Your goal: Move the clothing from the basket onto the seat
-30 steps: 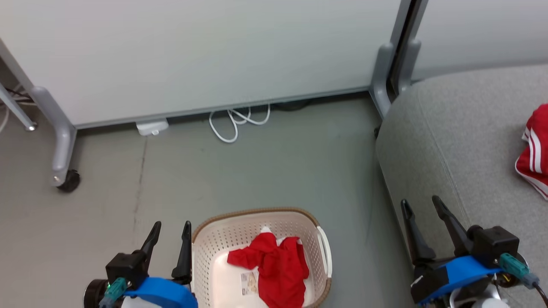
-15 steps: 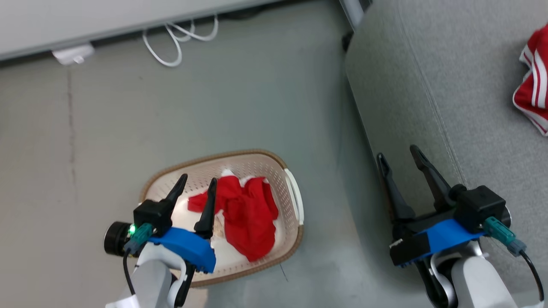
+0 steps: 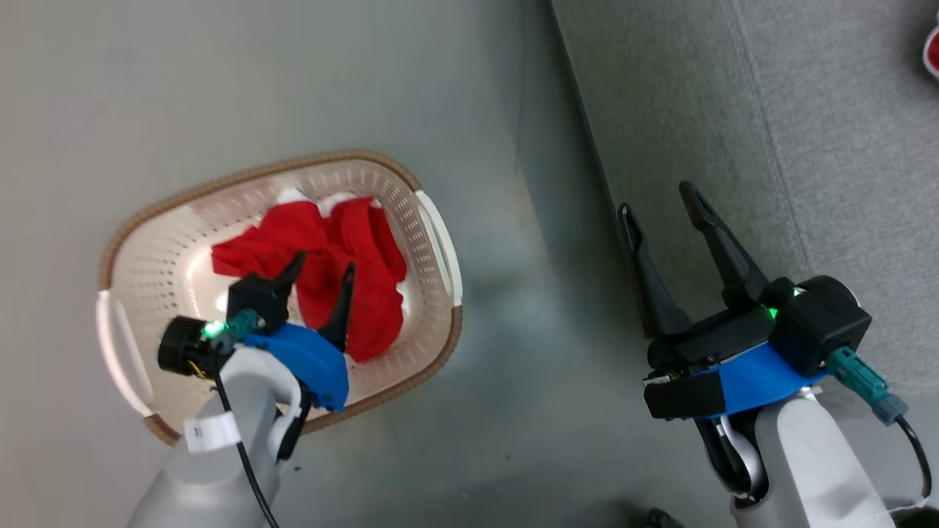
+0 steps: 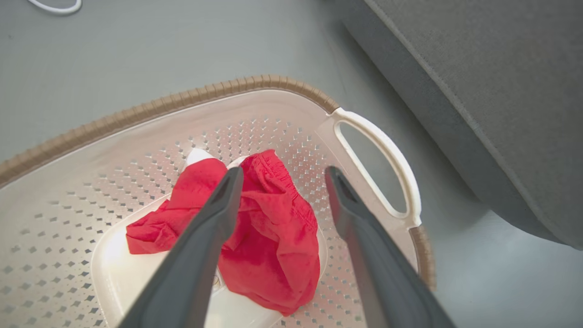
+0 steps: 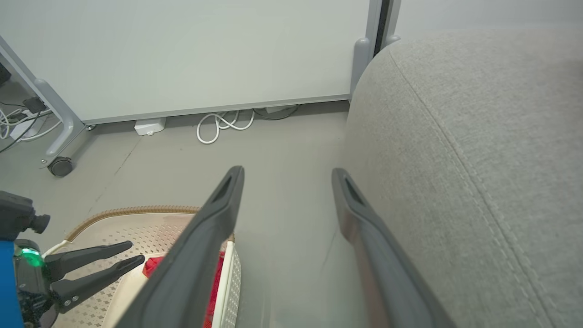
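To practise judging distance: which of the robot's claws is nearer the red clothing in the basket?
Left. The left claw, open, hangs directly over the clothing in the basket; the right claw, open, is off to the side, at the seat's edge.

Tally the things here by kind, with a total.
Tools: 2, left tool and right tool
Basket: 1
Seat: 1
Red clothing heaps: 2, heap in basket and heap on seat
Total: 6
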